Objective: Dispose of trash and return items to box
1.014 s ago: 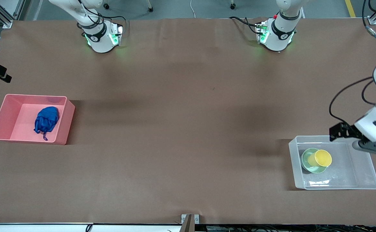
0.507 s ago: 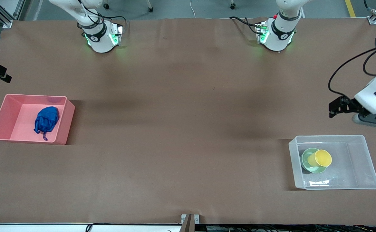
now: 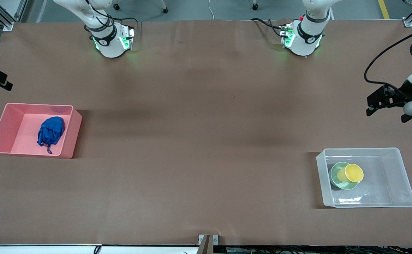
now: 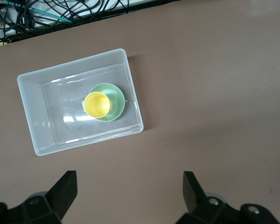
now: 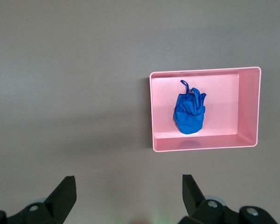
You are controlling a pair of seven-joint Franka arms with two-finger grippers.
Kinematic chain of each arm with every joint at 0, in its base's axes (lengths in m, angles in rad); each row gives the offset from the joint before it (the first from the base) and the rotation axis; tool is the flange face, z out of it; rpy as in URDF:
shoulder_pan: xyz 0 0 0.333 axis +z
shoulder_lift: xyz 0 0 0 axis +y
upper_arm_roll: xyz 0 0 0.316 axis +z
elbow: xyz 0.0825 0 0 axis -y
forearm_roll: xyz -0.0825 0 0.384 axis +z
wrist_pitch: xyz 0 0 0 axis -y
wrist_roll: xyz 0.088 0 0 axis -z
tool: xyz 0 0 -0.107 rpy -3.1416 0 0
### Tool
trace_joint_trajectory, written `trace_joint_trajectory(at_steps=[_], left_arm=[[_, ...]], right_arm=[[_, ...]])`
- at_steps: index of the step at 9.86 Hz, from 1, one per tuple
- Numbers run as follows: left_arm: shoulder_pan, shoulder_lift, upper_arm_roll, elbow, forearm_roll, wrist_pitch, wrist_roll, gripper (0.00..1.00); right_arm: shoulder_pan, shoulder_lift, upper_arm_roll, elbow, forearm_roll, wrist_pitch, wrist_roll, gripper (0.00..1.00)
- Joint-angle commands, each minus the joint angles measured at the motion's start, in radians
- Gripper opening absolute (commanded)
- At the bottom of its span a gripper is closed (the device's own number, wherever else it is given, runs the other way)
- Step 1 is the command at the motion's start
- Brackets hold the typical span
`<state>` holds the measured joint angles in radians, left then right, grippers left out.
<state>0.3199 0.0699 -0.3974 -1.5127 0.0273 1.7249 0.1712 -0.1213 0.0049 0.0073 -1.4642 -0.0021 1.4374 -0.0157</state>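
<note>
Left gripper (image 3: 386, 106): spread wide and empty, hovering over bare table at the left arm's end. Was low over the rim of the clear box (image 3: 405, 183) a second ago, then above its edge, now well clear and higher. Reads as a retreat after a drop-off.

Yellow cup (image 3: 350, 173) lying tilted in the mint-green bowl (image 3: 335, 176), both inside the clear box, unmoved across the three moments. Same pairing seen from the left wrist: yellow cup (image 4: 97, 104) touching the bowl (image 4: 114, 95), box wall (image 4: 30, 116) around them.

Blue trash lump (image 3: 51, 130) sitting in the pink bin (image 3: 1, 128) at the right arm's end, tail trailing toward the front camera; unchanged too. From the right wrist: blue lump (image 5: 189, 113) in the pink bin (image 5: 249, 107).

Judgement: nothing loose left on the brown table (image 3: 198, 141); task looks finished or nearly so, only the arms' return remaining.

Right gripper (image 5: 126, 196): fingers wide apart, nothing between them, high over the table near the pink bin. Partly in the front view, cut off at the left edge. Left arm cut off by the frame edge, upper links unseen. White sticker on the box hard to make out.
</note>
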Motion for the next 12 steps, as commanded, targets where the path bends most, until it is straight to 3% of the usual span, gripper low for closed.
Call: trace_joint_trajectory(at_steps=[1, 2, 4, 7, 12], left_arm=[[-0.202, 0.01, 0.208, 0.017, -0.014, -0.089, -0.015, 1.0], [-0.329, -0.03, 0.336, 0.005, -0.015, -0.131, -0.039, 1.0], [-0.401, -0.091, 0.402, -0.052, -0.015, -0.162, -0.047, 1.0], [-0.397, -0.11, 0.408, -0.07, -0.015, -0.162, -0.071, 1.0], [-0.36, -0.099, 0.353, -0.07, -0.012, -0.157, -0.136, 1.0]], right_arm=[[-0.018, -0.014, 0.011, -0.011, 0.011, -0.003, -0.017, 1.0], [-0.018, -0.016, 0.011, -0.011, 0.011, -0.003, -0.017, 1.0], [-0.018, -0.016, 0.011, -0.011, 0.011, -0.003, -0.017, 1.0], [-0.018, -0.016, 0.011, -0.011, 0.011, -0.003, -0.017, 1.0], [-0.018, -0.016, 0.011, -0.011, 0.011, -0.003, -0.017, 1.0]])
